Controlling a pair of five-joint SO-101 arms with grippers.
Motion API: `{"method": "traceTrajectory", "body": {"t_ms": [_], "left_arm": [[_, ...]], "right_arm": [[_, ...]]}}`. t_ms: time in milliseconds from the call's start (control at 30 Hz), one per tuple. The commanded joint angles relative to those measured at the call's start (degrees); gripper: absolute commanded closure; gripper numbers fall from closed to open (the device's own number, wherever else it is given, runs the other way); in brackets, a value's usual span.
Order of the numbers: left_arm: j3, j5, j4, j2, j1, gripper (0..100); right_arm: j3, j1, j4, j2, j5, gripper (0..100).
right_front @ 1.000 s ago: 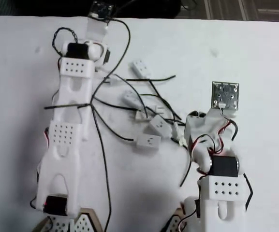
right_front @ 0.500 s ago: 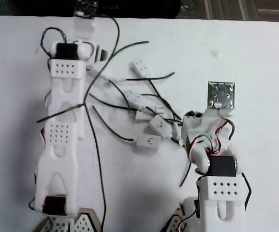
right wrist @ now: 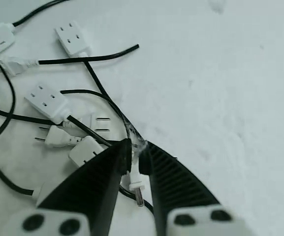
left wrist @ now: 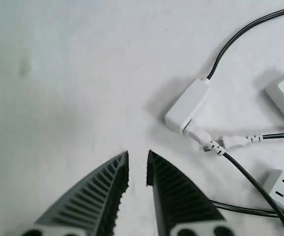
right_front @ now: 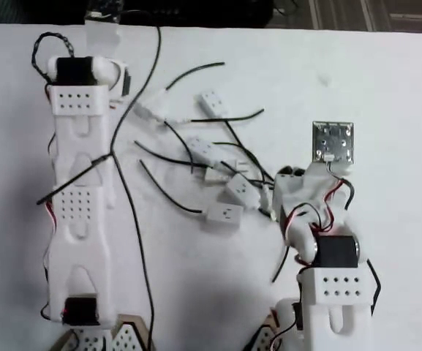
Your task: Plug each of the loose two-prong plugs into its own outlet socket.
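High view: my left arm (right_front: 79, 183) lies stretched up the left side of the table (right_front: 386, 73), apart from the tangle of black cords; the right gripper (right_front: 276, 199) sits at the tangle's right edge, just beside one outlet socket (right_front: 241, 190), with another socket (right_front: 224, 213) near it.

Left wrist view: the left gripper (left wrist: 137, 169) hangs over bare table, its jaws only a narrow slot apart with nothing between them; near it lies a white connector (left wrist: 186, 105) that looks already mated to a cord end, though I cannot be sure.

Right wrist view: the right gripper is clenched on a two-prong plug (right wrist: 136, 189), whose end pokes out below the fingers; a loose plug (right wrist: 53, 138) and a free socket (right wrist: 46, 101) lie close by among the cords.

I judge these plugs light, hard and smooth, so one may twist in the ribbed pads; the cords look springy and will tug; the prongs are thin and would bend if entered askew. I would grip the flat sides of the body, behind the prongs, never the cord; the sockets look unanchored and will likely slide unless pinned.
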Motion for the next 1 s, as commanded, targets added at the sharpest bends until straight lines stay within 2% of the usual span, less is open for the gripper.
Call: {"method": "traceTrajectory", "body": {"t_ms": [0,167,300,433,667,800,967], "left_arm": [[-2.02,-0.44,0.35,-4.62,-2.33,93],[-0.09,-0.7,0.44,-8.66,-4.26,98],[10.55,-0.7,0.44,-19.65,-5.41,98],[28.04,-0.79,0.26,-36.0,-5.41,98],[59.6,-0.88,-0.44,-64.57,-5.32,98],[77.45,-0.88,-5.1,-76.62,-6.02,98],[101.01,-0.44,-15.3,-89.98,-8.04,98]], "right_arm": [[-5.98,-4.26,3.56,-0.04,0.09,96.1],[-13.36,-10.15,6.73,8.13,0.0,96.1],[-20.75,-11.91,6.64,19.47,-0.26,96.0],[-29.54,-13.49,6.73,31.6,-0.7,96.0],[-45.54,-16.48,6.73,51.74,-10.55,96.0],[-54.86,-18.24,6.81,62.9,-14.24,96.0],[-64.97,-18.68,6.9,74.68,-15.03,95.9]]}}
